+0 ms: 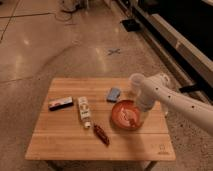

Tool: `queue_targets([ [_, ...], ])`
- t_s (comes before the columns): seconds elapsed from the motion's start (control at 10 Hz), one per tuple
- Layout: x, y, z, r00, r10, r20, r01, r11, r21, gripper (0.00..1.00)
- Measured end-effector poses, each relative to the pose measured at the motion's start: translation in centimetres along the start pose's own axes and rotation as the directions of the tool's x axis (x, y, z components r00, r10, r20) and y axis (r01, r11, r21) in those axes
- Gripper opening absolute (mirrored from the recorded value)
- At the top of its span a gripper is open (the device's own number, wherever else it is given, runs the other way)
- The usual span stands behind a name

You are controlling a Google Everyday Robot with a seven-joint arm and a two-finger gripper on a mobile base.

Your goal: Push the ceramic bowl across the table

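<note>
Bowl push: approach made, slide not yet done.
Bowl (pixel 125 116) sits toward 3 o'clock of table (pixel 65 145) centre, well inside the edges. Gripper (pixel 143 108) low at bowl's 3 o'clock rim, touching or just beside; open or closed, cannot tell. Judged: whole travel toward 9 o'clock remains.

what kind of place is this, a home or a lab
Likely a robotics lab or workshop: polished concrete floor with a taped cross, cables lying at the far end, and a low slat table where the gripper is at the edge of the ceramic bowl.
</note>
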Motion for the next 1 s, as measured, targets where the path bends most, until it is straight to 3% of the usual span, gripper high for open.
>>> queue_targets([
  [0.5,0.4,0.5,3.0,1.0,0.026,-0.01,-0.027,0.998,-0.062,0.65],
  [1.0,3.8,2.5,4.2,0.995,0.088,-0.048,-0.093,0.991,-0.101,0.65],
])
